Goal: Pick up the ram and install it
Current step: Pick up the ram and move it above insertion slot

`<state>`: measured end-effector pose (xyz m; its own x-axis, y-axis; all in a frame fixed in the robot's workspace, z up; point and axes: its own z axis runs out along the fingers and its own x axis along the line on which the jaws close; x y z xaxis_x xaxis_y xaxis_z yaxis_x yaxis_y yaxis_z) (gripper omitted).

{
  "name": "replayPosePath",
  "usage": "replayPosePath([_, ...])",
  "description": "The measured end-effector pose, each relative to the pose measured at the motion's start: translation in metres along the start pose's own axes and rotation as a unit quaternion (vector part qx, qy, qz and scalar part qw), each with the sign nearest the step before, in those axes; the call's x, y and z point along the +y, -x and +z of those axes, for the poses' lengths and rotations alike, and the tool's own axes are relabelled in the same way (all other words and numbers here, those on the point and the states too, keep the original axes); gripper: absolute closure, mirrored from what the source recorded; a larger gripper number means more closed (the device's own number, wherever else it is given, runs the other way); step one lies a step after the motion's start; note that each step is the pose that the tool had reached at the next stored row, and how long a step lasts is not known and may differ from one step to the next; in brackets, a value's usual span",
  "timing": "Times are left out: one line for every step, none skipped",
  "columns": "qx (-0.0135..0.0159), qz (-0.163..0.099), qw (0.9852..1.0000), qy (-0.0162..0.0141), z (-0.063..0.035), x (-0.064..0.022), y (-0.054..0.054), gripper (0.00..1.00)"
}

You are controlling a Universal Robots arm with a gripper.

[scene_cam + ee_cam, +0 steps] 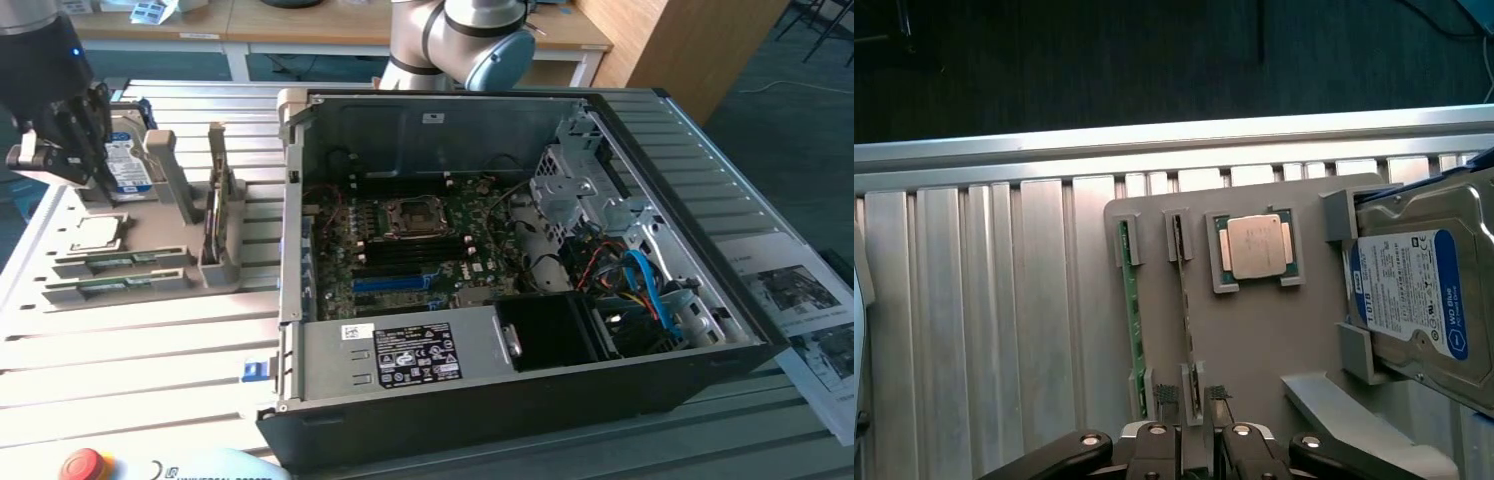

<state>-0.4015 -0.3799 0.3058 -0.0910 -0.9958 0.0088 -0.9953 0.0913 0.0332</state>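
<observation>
The exterior camera is looking down steeply from a raised spot, some way off, taking in the open computer case (441, 130) and ribbed tabletop (134, 350). The wrist camera is facing straight down past the hand (1192, 400), hovering close over the grey tray (1254, 340). Both are showing that tray, its processor (1254, 246) and hard drive (1414, 300).

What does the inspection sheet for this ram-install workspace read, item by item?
Surface: slatted metal table carrying a grey holder tray.
Job's things: two ram sticks on edge in the tray; open computer case beside it.
Clutter: hard drive, processor chip, printed sheets, red button.
Pincer: open, poised over one stick's end.
Cables: blue and red leads inside the case.
Surroundings: wooden desks behind.
</observation>
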Motion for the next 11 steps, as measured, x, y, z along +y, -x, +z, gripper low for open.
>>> replayPosePath([0.0000,0.000,1.0000,0.0001,0.0009,0.0000,0.0000,0.76])
replayPosePath([0.0000,0.000,1.0000,0.0000,0.0019,0.0000,0.0000,0.76])
replayPosePath([0.0000,0.000,1.0000,0.0000,0.0028,-0.0001,0.0000,0.76])
replayPosePath([0.0000,0.000,1.0000,0.0000,0.0038,-0.0001,0.0000,0.76])
replayPosePath([0.0001,0.000,1.0000,0.0000,0.0046,-0.0001,0.0000,0.76])
replayPosePath([0.0001,0.000,1.0000,0.0000,0.0055,-0.0002,0.0001,0.76])
replayPosePath([0.0001,0.000,1.0000,0.0000,0.0064,-0.0002,0.0000,0.76])
replayPosePath([0.0001,0.000,1.0000,0.0000,0.0073,-0.0002,0.0001,0.76])
replayPosePath([0.0001,0.000,1.0000,0.0000,0.0081,-0.0003,0.0001,0.76])
replayPosePath([0.0001,0.000,1.0000,0.0000,0.0090,-0.0003,0.0001,0.76])
replayPosePath([0.0001,0.000,1.0000,0.0000,0.0098,-0.0003,0.0001,0.76])
